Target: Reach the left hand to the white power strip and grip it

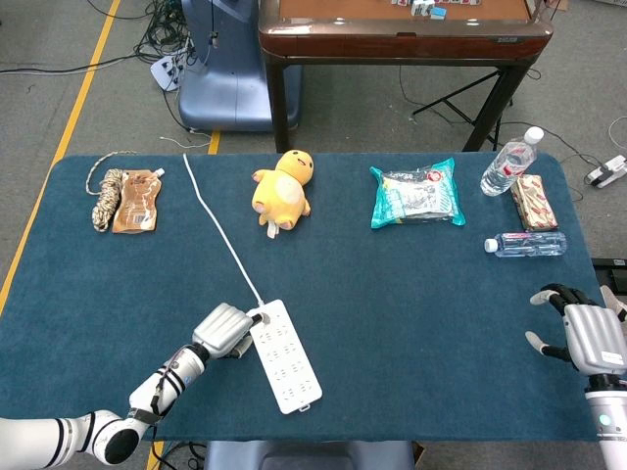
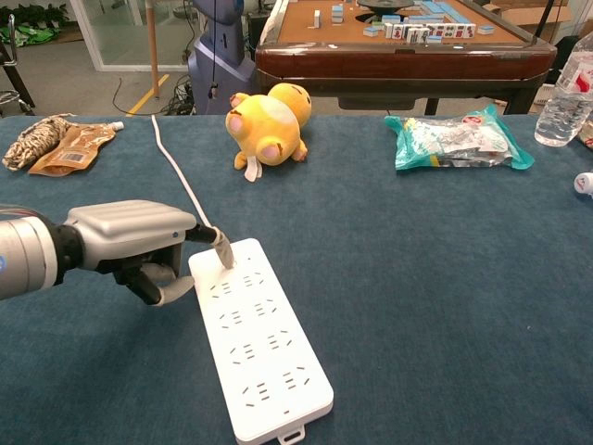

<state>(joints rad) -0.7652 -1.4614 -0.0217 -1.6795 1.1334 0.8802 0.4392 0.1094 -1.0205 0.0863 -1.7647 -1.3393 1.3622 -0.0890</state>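
The white power strip (image 1: 285, 355) (image 2: 260, 341) lies flat near the table's front edge, its cord (image 1: 219, 228) (image 2: 174, 163) running away to the far left. My left hand (image 1: 224, 330) (image 2: 135, 241) sits at the strip's cord end, on its left side. One fingertip (image 2: 223, 251) rests on the strip's top face, and the thumb curls beside the strip's left edge. Nothing is clamped between them. My right hand (image 1: 591, 336) hovers at the table's right front edge with fingers spread and holds nothing; the chest view does not show it.
Along the far side lie a rope bundle (image 1: 105, 196) with a brown pouch (image 1: 136, 201), a yellow plush toy (image 1: 281, 190), a teal snack bag (image 1: 416, 195), an upright water bottle (image 1: 509, 164), a patterned packet (image 1: 535, 202) and a lying bottle (image 1: 527, 244). A mahjong table (image 1: 402, 34) stands behind.
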